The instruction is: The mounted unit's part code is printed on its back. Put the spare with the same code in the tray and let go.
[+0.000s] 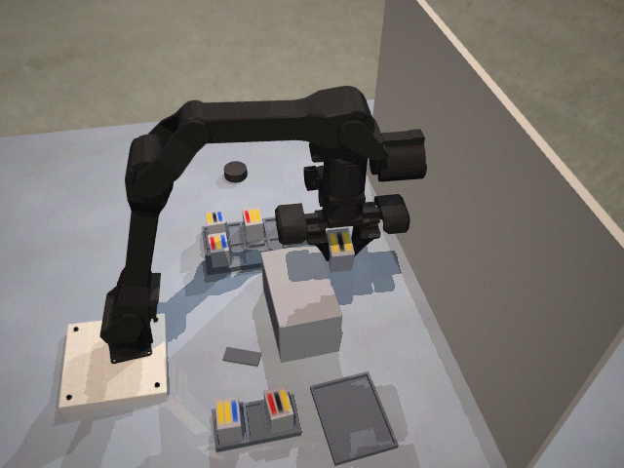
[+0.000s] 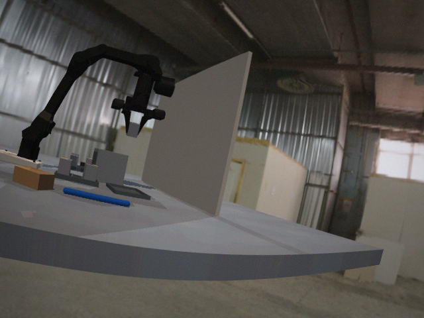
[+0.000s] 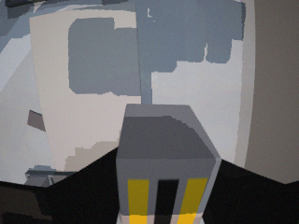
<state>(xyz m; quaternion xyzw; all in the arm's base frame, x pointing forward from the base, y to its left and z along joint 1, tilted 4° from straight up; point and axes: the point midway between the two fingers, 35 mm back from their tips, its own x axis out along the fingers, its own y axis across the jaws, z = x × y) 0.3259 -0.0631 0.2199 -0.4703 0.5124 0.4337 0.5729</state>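
Observation:
My gripper (image 1: 340, 255) (image 2: 133, 132) (image 3: 156, 153) is shut on a grey block (image 1: 341, 261) (image 2: 133, 128) (image 3: 163, 168) with yellow, black and yellow stripes. It holds the block high, by the right back part of the large pale box (image 1: 309, 334) (image 2: 111, 167) (image 3: 51, 70). The grey tray (image 1: 352, 423) (image 2: 128, 191) lies flat at the front, with nothing in it. The back rack (image 1: 239, 267) holds striped blocks, partly hidden by the arm. The front rack (image 1: 256, 423) holds a yellow-yellow-blue block (image 1: 227, 415) and a red-black-yellow block (image 1: 278, 405). I cannot tell which thing is the mounted unit.
A tall grey wall (image 1: 468, 226) (image 2: 195, 136) stands along the right side. A dark disc (image 1: 235, 172) lies behind the back rack. A thin dark plate (image 1: 242, 356) lies left of the box. An orange block (image 2: 28, 177) and a blue rod (image 2: 95, 197) lie near the front rack.

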